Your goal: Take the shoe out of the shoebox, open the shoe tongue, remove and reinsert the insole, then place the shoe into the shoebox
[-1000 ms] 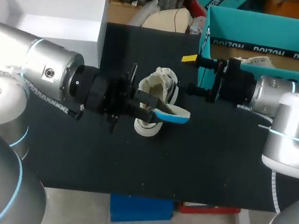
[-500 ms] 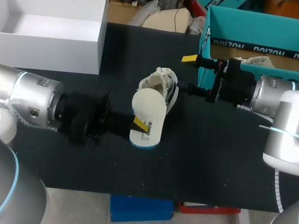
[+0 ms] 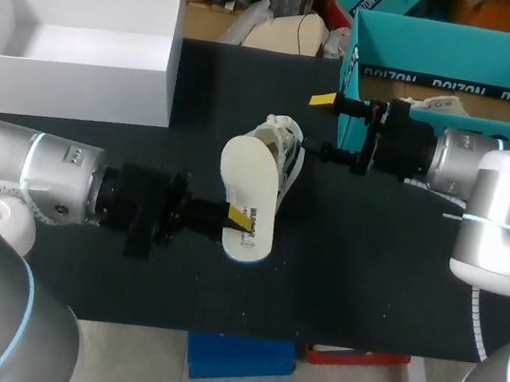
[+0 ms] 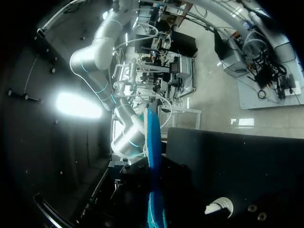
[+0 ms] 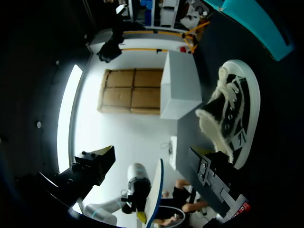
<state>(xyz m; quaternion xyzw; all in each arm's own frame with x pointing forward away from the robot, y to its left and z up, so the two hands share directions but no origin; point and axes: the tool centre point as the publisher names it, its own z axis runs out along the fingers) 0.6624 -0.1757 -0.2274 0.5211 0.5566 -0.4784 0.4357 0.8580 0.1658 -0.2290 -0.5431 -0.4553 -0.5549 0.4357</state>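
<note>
A white insole (image 3: 248, 188) with a blue rim is held flat, white face up, well above the black table. My left gripper (image 3: 238, 217) is shut on its near end, one yellow tip showing. In the left wrist view the insole (image 4: 153, 156) shows edge-on as a blue strip between the jaws. The black-and-white fleece-lined shoe (image 3: 282, 145) lies on the table just beyond the insole. My right gripper (image 3: 328, 125) hangs open to the right of the shoe, holding nothing. In the right wrist view the shoe (image 5: 233, 111) lies beside the open fingers (image 5: 97, 164).
The teal shoebox (image 3: 451, 36) stands at the back right, behind my right arm. A white open box (image 3: 108, 83) stands at the back left. Black table surface (image 3: 350, 263) stretches in front of the shoe.
My left arm has drawn back to the left and turned its wrist, bringing the insole from edge-on beside the shoe to flat, white face up. The right arm has not moved.
</note>
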